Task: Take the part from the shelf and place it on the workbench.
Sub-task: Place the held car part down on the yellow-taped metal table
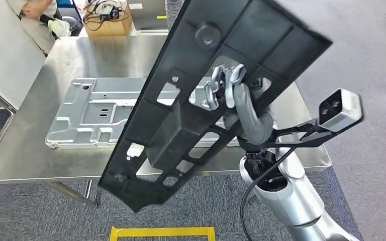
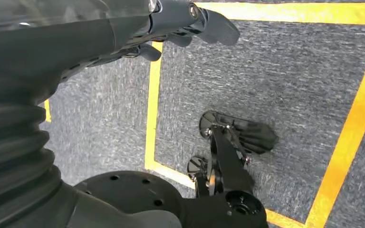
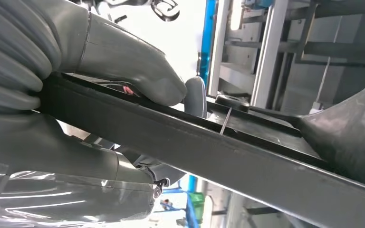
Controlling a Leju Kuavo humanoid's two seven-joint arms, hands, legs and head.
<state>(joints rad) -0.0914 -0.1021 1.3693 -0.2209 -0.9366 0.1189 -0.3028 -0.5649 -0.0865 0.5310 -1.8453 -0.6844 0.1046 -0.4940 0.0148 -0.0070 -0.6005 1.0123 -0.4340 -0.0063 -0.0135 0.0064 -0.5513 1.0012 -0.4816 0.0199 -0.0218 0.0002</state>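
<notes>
Left hand [image 2: 190,23] hanging empty, fingers loosely curled, grey carpet [image 2: 275,80], yellow tape lines [image 2: 351,137]

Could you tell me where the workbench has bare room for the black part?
The right hand holds the black part tilted above the workbench. Free steel runs along the far edge behind the metal panel, toward the cardboard box, and in a narrow strip along the left and near edges. The middle is crowded by the panel.

The part [image 1: 181,115], a long black ribbed plastic panel with cut-outs, slants from the frame's upper right to lower centre, over the steel workbench [image 1: 80,60].
</notes>
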